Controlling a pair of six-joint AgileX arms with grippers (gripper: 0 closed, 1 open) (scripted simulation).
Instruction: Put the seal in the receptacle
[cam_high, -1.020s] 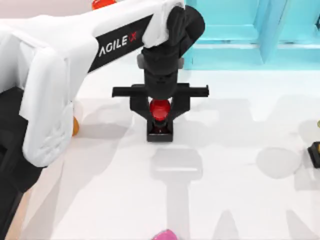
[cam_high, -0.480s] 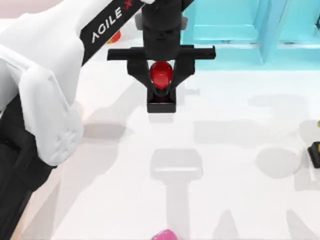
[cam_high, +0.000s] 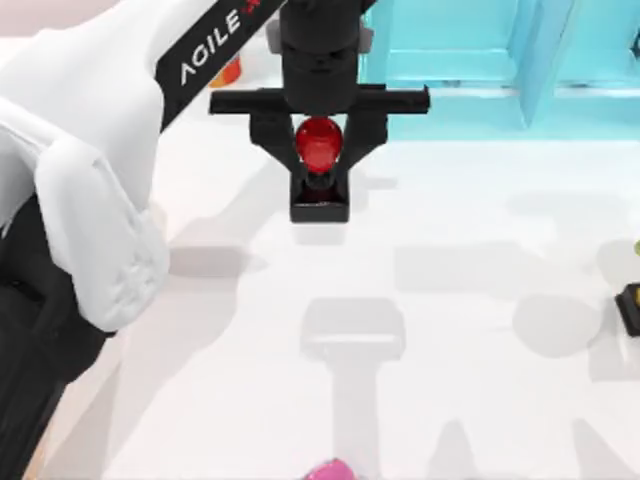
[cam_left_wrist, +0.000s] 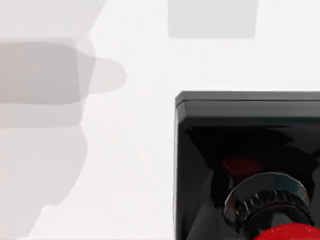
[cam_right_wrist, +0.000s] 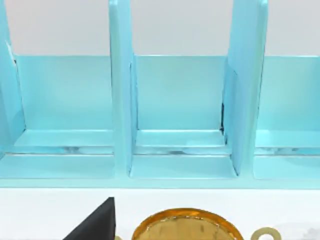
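The left gripper (cam_high: 318, 150) is clamped on the seal (cam_high: 319, 172): red knob between both fingers, black base hanging below, above the table (cam_high: 450, 330).

White left arm (cam_high: 95, 190), black "AGILEX" band; black tool (cam_high: 318, 165), wide crossbar.

At the table's (cam_high: 450, 400) right edge you are seeing a black object (cam_high: 630, 308) being cut off, and a pink one (cam_high: 330, 470) at the near edge. The left arm is hiding most of an orange thing (cam_high: 228, 70) near the far edge.
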